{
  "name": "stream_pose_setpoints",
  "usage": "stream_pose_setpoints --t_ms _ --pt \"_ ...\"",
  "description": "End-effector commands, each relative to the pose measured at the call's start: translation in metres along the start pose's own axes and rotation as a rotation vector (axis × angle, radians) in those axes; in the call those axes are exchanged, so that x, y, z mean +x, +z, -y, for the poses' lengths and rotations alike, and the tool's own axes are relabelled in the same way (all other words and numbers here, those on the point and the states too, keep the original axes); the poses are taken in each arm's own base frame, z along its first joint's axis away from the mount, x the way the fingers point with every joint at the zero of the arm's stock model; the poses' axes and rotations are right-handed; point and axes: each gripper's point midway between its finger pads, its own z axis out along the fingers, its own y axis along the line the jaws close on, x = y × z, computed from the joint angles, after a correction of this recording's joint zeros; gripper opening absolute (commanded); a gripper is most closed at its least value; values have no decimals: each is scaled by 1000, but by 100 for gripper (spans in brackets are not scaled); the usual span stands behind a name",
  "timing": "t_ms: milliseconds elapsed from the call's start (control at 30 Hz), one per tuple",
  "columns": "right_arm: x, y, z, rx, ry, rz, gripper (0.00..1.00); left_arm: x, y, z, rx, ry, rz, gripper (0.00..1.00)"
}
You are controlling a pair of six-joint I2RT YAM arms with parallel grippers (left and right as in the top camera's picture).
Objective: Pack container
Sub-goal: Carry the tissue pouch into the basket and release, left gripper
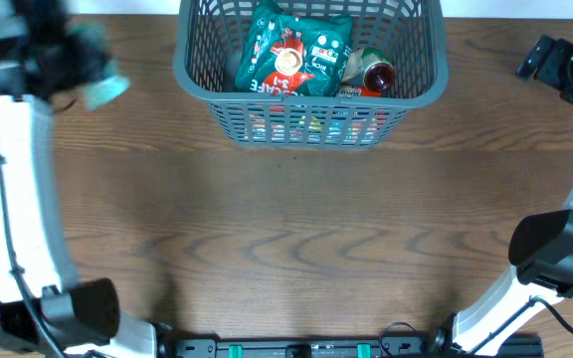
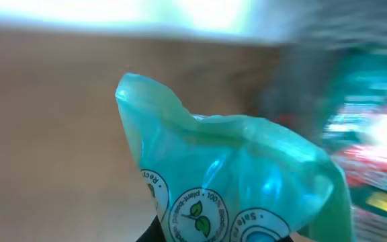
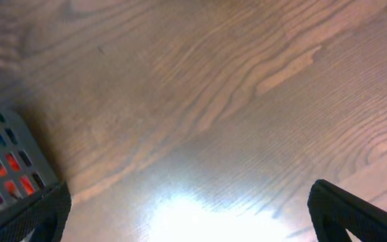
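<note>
Overhead: the container (image 1: 311, 124) stands on the far side of the wooden surface (image 1: 296, 229), to the right of the left tool (image 1: 73, 60) and to the left of the right tool (image 1: 547, 58). It is already part filled with a green snack packet (image 1: 291, 55) and a can (image 1: 374, 75). The left tool, blurred, carries a green plastic bag (image 1: 102, 88) just outside the container's rim.

Left wrist: the bag rises straight out of the tool, which appears pressed together on its lower end. The container is a blur off to the tool's right, with the bag not yet over it.

Right wrist: the fingers (image 3: 355, 215) are spread wide with nothing between them. Bare surface lies ahead, and one corner of the container shows at the tool's left.

Packing looks well underway. By these views the bag is the one piece left to go in, and no other loose goods show on the surface.
</note>
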Motion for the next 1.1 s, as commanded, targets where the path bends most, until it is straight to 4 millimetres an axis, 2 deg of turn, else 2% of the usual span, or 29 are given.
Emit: stream_pose_setpoints --t_ms 0,33,167,267,333,533,633,767,867,900,1000,1067 --pt "7 -3 -4 -8 -37 -18 99 -21 -33 77 119 399 116 6" --pt "8 -3 -4 -7 -38 -25 99 -20 -35 100 149 520 137 6" --pt "14 -4 -2 -2 -73 -47 99 -11 -26 160 235 818 171 6" --pt "16 -4 -2 0 -73 -57 99 -5 -6 182 265 969 168 6" --pt "17 -4 -2 -4 -73 -60 99 1 17 192 279 1092 157 6" --pt "20 -4 -2 -2 -92 -72 99 4 94 202 285 1125 126 6" --pt "20 -4 -2 -2 -100 -73 99 18 131 202 294 1126 69 6" --pt "23 -4 -1 0 -101 -84 99 42 163 193 280 1131 -40 6" --pt "24 -4 -1 0 -119 -89 99 57 173 188 291 1129 -99 8" --pt "24 -4 -1 0 -120 -89 99 60 175 187 294 1128 -113 12" --pt "23 -4 0 0 -126 -87 99 62 176 184 293 1111 -125 32" --pt "23 -4 0 0 -126 -86 99 60 174 183 289 1096 -124 42"
